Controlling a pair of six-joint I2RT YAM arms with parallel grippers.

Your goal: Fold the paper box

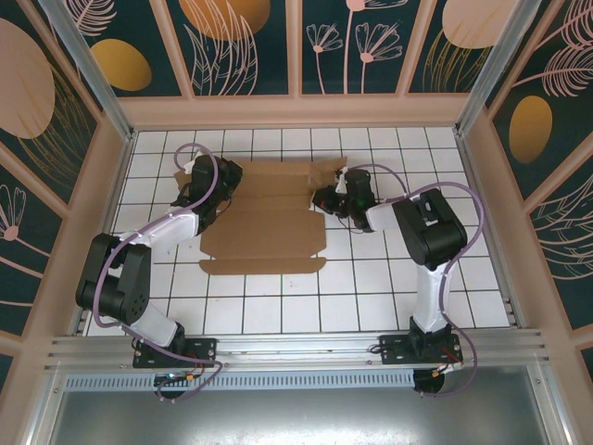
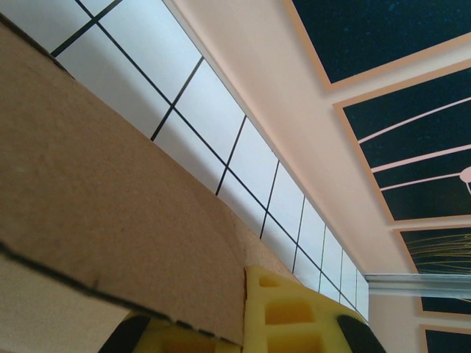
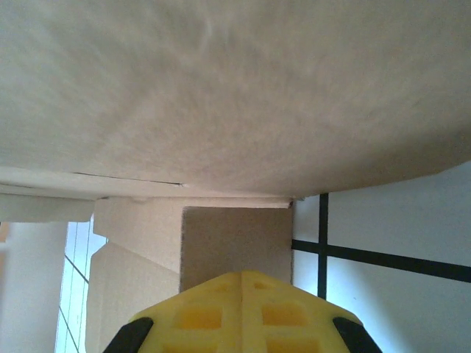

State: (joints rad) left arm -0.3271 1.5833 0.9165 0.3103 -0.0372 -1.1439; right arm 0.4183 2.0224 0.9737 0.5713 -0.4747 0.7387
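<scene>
Evidently the left tool [image 1: 228, 174] is holding the raised back panel of the paper box [image 1: 264, 227] still, and the right tool, pressed together on nothing, is pushing at the right end flap. Creasing it upright is likely coming next.

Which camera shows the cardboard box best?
The top camera: nearly the whole flat cardboard box shows, flaps included. Both wrist cameras sit too close, catching just a brown panel and an edge.

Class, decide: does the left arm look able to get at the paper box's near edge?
Probably yes: the left pincer is right at the paper box, and nothing stands along its near edge.
</scene>
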